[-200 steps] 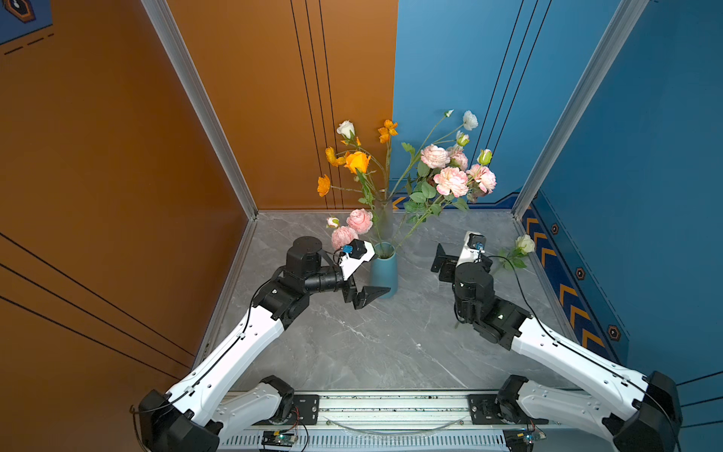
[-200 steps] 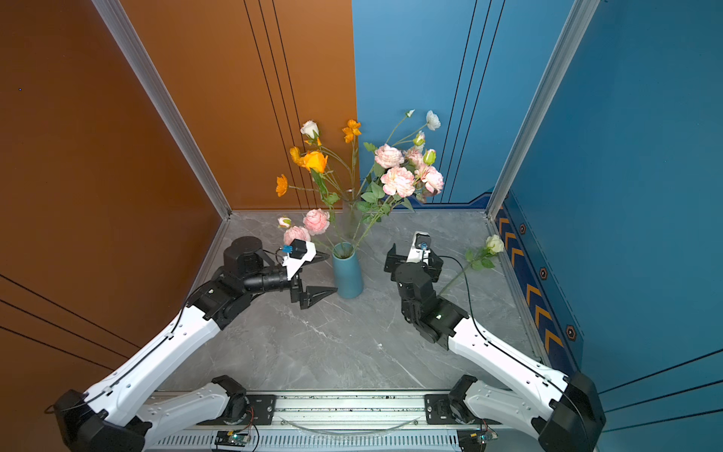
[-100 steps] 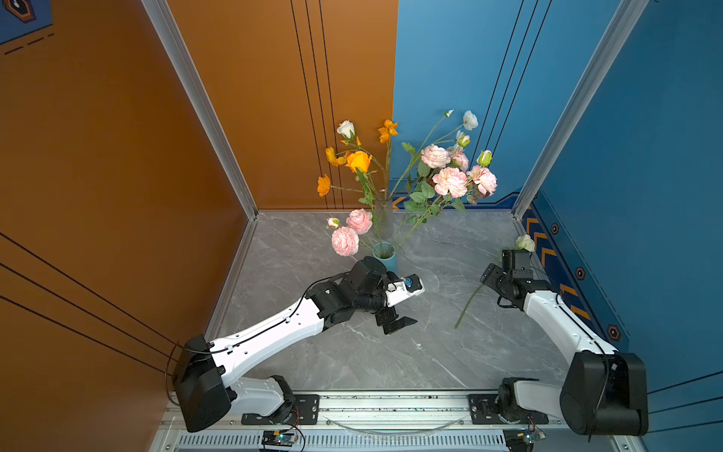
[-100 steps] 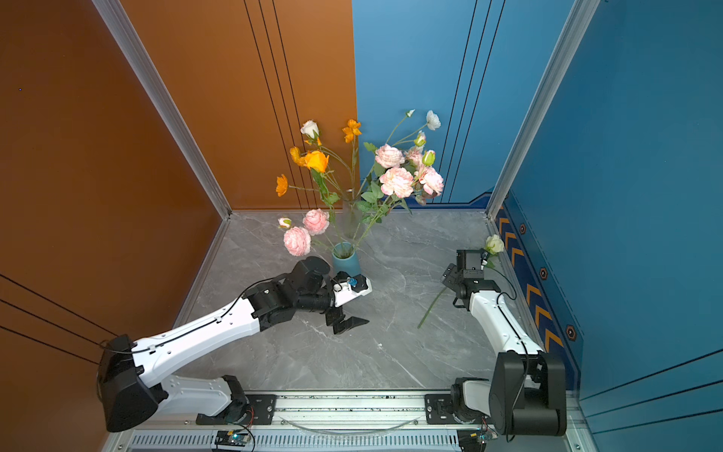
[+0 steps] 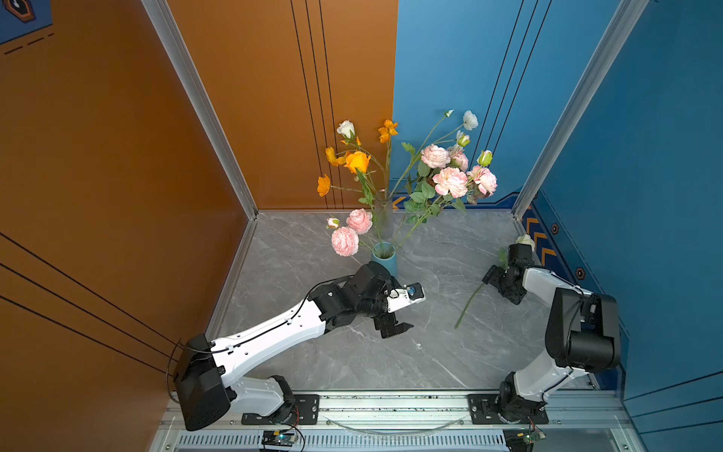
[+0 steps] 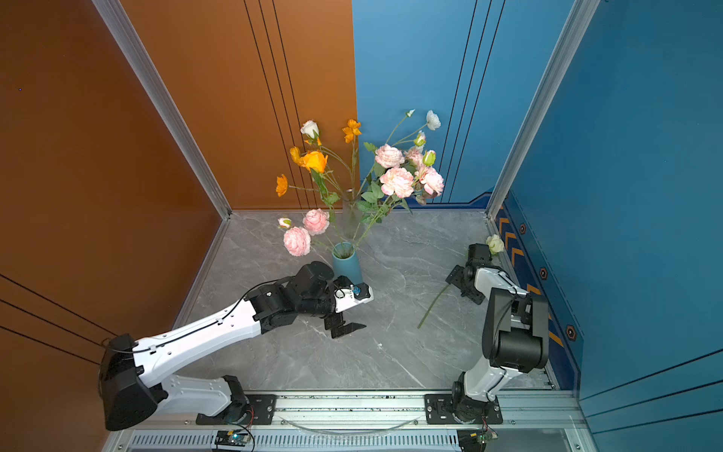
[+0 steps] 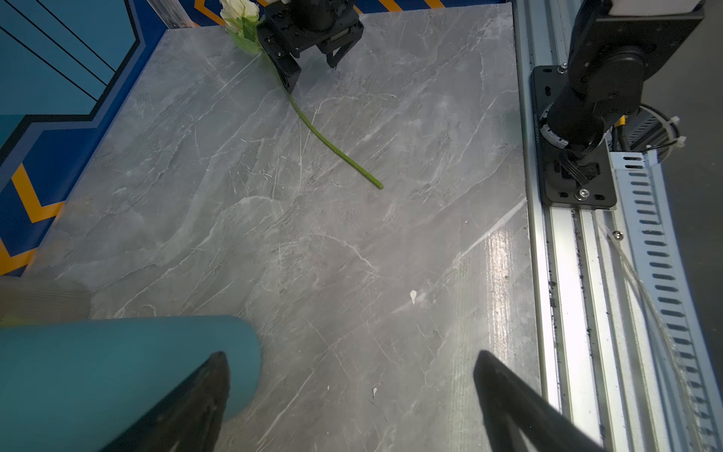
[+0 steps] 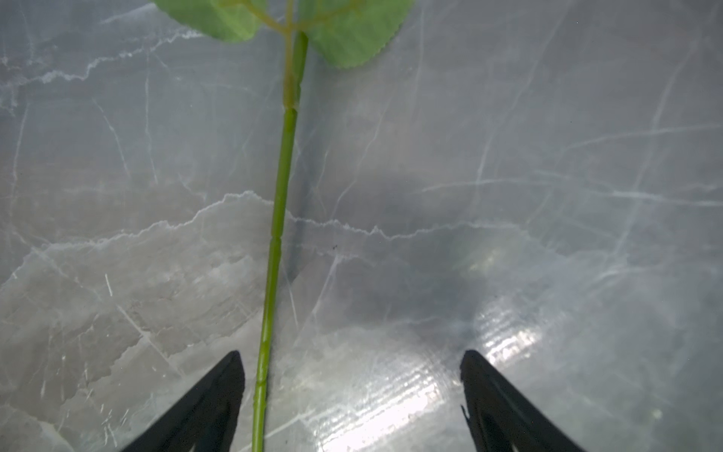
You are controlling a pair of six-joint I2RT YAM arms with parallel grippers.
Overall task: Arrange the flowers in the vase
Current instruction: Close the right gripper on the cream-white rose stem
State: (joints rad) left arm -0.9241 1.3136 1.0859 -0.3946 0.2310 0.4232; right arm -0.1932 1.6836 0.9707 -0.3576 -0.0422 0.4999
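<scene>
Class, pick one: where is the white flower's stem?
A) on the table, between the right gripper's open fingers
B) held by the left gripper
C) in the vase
A: the right wrist view shows the stem flat on the table, between the right gripper's spread fingers.

Your vase (image 5: 384, 260) stands mid-table (image 5: 430, 352) with flowers (image 5: 430, 172) in it, and one loose flower (image 5: 470, 305) lies to its right.
</scene>
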